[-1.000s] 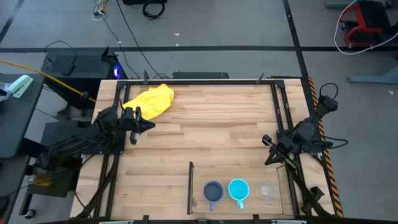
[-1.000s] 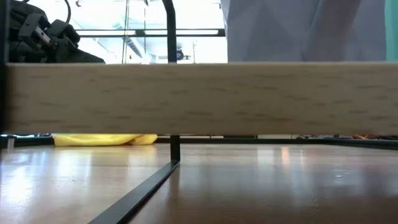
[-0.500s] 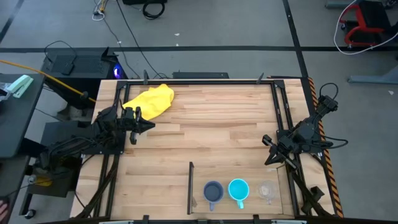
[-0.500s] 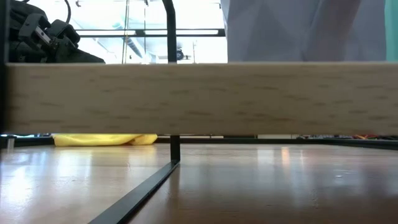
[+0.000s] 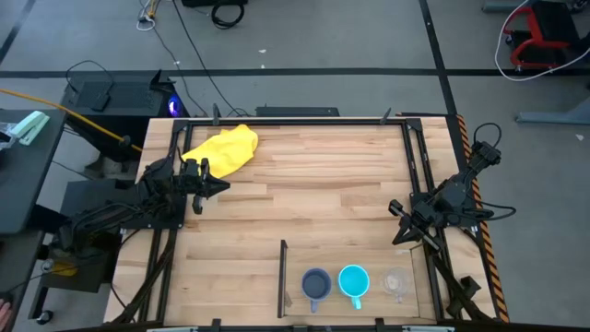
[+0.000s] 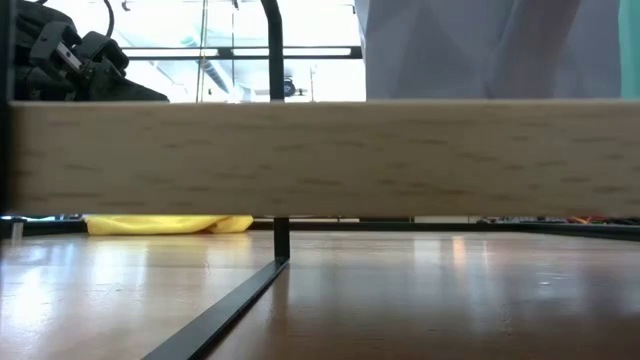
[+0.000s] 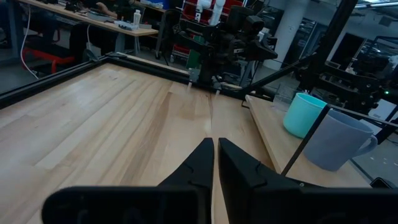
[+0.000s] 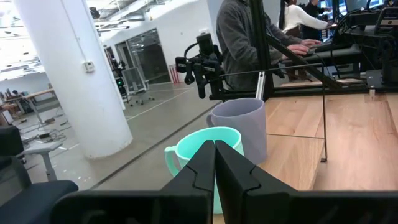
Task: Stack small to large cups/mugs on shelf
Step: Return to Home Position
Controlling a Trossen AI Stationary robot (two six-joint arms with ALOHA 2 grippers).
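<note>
At the left edge of the table (image 5: 313, 194), the left pincer (image 7: 216, 144) hangs with its two dark fingers drawn together, a hairline slit between them and nothing held. It points inward across the bare planks, just beside the near end of the yellow cloth (image 5: 222, 148), which lies crumpled toward the far left corner. Opposite, at the table's right edge, the right pincer (image 8: 215, 148) is likewise closed and empty, fingers pressed tip to tip, aimed toward the near right corner.

That corner is the shelf (image 5: 369, 256), a light-wood section fenced on its left by a thin black divider bar (image 5: 283, 275) and elsewhere by the black frame. All three vessels stand upright on it in one row along the near edge, side by side and not nested. From the bar outward come the grey-blue mug (image 5: 316, 283), the cyan mug (image 5: 354, 280) just beside it, and the clear cup (image 5: 396, 282) a little apart, nearest the right frame. Both mug handles point toward the near edge.

Past the right pincer's fingers the cyan mug stands in front of the grey-blue one. Farther off, a person (image 8: 242, 37) in a grey top leans over a desk. In the low view a broad wooden plank (image 6: 320, 158) crosses the middle, with the cloth a yellow strip beneath it.
</note>
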